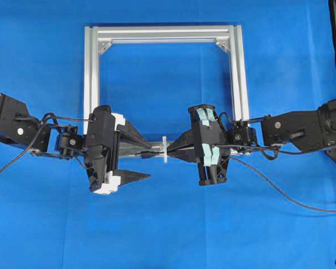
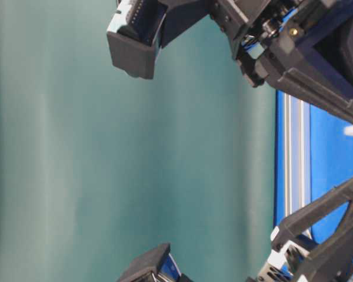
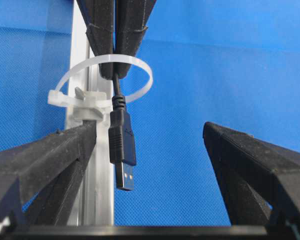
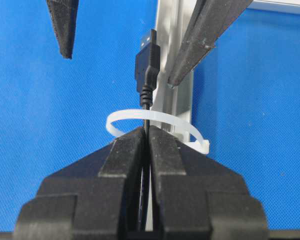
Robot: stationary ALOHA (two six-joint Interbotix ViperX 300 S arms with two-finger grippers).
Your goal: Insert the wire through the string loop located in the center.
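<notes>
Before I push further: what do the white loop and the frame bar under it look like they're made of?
The loop looks like a thin plastic tie: translucent white, smooth, holding a springy round shape. The frame bar looks like bare aluminium: matte silver with straight lengthwise grooves. Both are judged from appearance only.

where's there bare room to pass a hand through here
Bare blue cloth inside the frame, and below both grippers. Crowded at the frame's near bar: open left gripper, right gripper shut on the wire through the loop.
</notes>
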